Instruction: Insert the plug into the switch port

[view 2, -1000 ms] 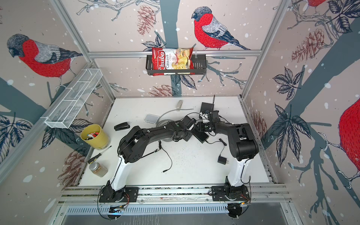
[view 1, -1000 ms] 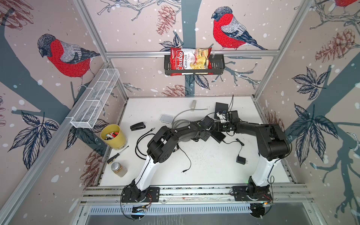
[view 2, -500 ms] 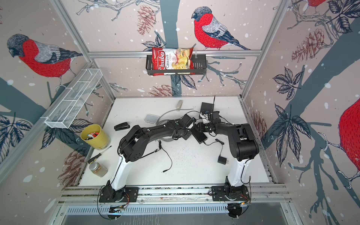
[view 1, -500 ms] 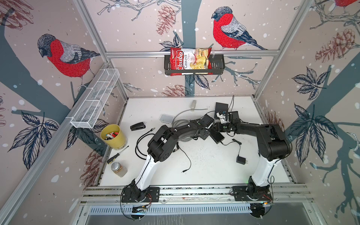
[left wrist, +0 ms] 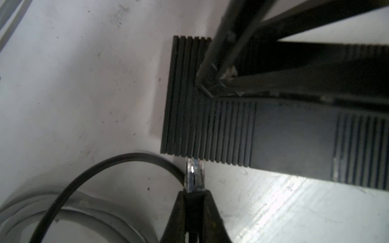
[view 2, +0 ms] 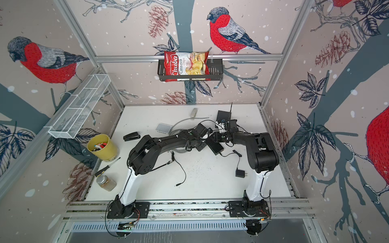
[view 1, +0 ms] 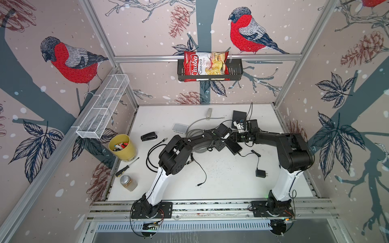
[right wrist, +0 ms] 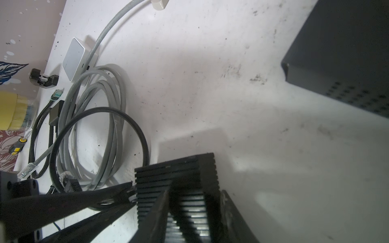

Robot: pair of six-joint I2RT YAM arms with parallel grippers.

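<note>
While neither arm is visibly shifting from a second ago, the clear RJ45 plug is meeting the ribbed edge of the black switch nose-first. Most of its body is still showing, so the insertion is probably stalling at the port mouth. The left gripper is pinching the plug's rear, jaws nearly closed, with the black cable looping away. The right gripper, partway open, is clamping the switch in the middle of the table.
</note>
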